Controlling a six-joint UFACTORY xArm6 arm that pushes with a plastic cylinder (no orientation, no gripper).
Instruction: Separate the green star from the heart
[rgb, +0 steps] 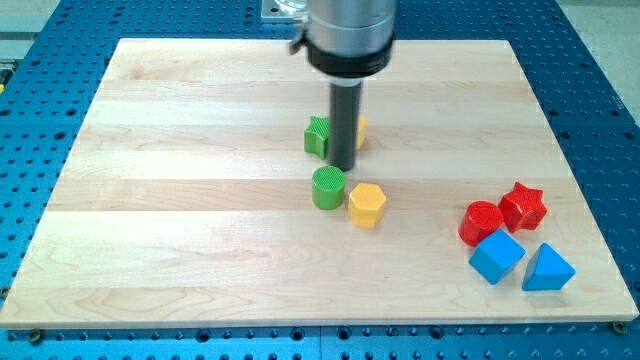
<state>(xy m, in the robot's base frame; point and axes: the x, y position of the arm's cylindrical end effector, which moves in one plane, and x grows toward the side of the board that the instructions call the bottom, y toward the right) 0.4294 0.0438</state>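
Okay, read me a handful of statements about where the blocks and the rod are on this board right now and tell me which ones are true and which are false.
1. My tip sits between the green star and the yellow heart. True.
2. The green cylinder lies at the view's top edge of the board. False: it is near the middle, just below my tip.
3. The yellow hexagon sits right beside the green cylinder. True.
4. The two blue blocks, the cube and the triangle, are at the view's left. False: they are at the lower right.
5. The red star is next to the red cylinder. True.
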